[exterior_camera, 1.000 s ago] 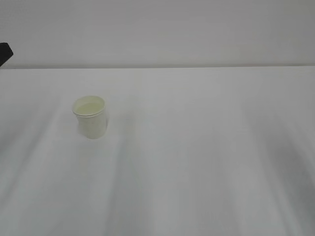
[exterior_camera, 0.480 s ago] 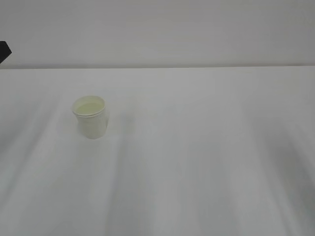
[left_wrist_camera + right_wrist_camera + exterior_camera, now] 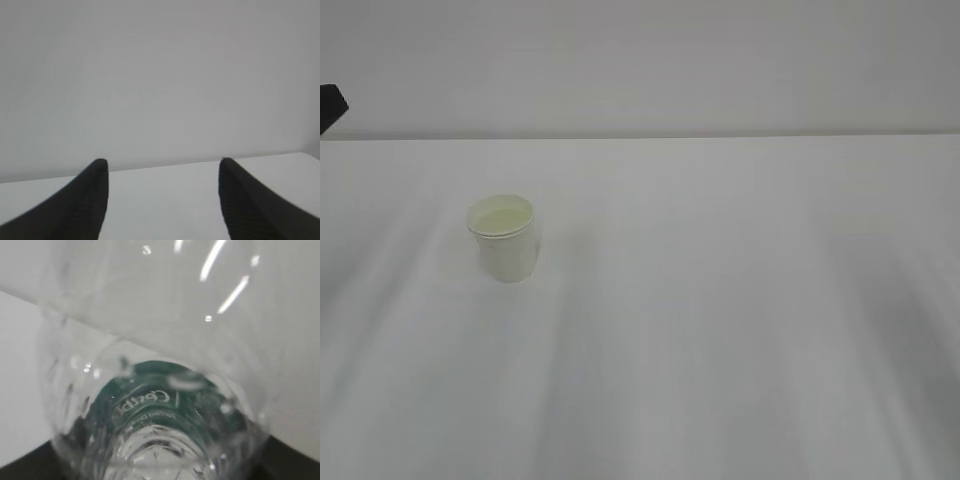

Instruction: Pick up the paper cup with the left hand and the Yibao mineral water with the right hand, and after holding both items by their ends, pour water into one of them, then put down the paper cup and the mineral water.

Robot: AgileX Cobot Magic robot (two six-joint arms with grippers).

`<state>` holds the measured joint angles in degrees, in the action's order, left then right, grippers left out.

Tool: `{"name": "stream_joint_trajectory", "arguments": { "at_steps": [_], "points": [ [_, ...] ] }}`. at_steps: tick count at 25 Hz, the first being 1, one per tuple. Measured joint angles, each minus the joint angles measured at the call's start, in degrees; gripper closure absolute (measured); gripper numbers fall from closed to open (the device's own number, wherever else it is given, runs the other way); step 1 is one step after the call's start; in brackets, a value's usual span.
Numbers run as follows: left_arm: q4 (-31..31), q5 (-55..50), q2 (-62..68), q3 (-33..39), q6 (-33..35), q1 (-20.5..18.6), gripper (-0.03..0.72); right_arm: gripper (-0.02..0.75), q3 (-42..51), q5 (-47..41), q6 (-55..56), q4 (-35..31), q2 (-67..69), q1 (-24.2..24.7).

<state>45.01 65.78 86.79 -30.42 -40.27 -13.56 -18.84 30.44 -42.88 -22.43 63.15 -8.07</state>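
You are looking at a plain white table point(image 3: 720, 330) that runs back to a pale wall. The paper cup point(image 3: 503, 238) stands upright on the left part of the table, nearer the far edge than the near one. It is small and white, with a rolled rim and a pale cream-yellow inside. Nothing touches it, and no arm is near it in the exterior view. A small dark shape point(image 3: 330, 104) pokes in at the far left edge; you cannot tell what it is.

Your left hand point(image 3: 162, 172) shows in its wrist view as two dark ribbed fingers point(image 3: 92, 200) standing well apart, with only bare table and wall between them. It holds nothing, and the cup does not appear in that view.

Your right wrist view is filled by the Yibao mineral water point(image 3: 160, 405), seen very close. You can make out its clear ribbed plastic and the dark green label band with white print. The bottle sits right in front of the camera, and dark edges show at the bottom corners, so your right hand appears closed around it, though its fingers are hidden.
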Motion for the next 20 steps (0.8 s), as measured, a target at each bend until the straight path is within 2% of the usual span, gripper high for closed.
{"name": "stream_joint_trajectory", "arguments": {
  "at_steps": [10,20],
  "points": [
    [0.18,0.0,0.0,0.0,0.0,0.0,0.164,0.293,0.0,-0.1,0.22,0.34,0.0,0.0],
    [0.18,0.0,0.0,0.0,0.0,0.0,0.167,0.293,0.0,-1.2,6.52,9.03,0.0,0.0]
  ]
}}
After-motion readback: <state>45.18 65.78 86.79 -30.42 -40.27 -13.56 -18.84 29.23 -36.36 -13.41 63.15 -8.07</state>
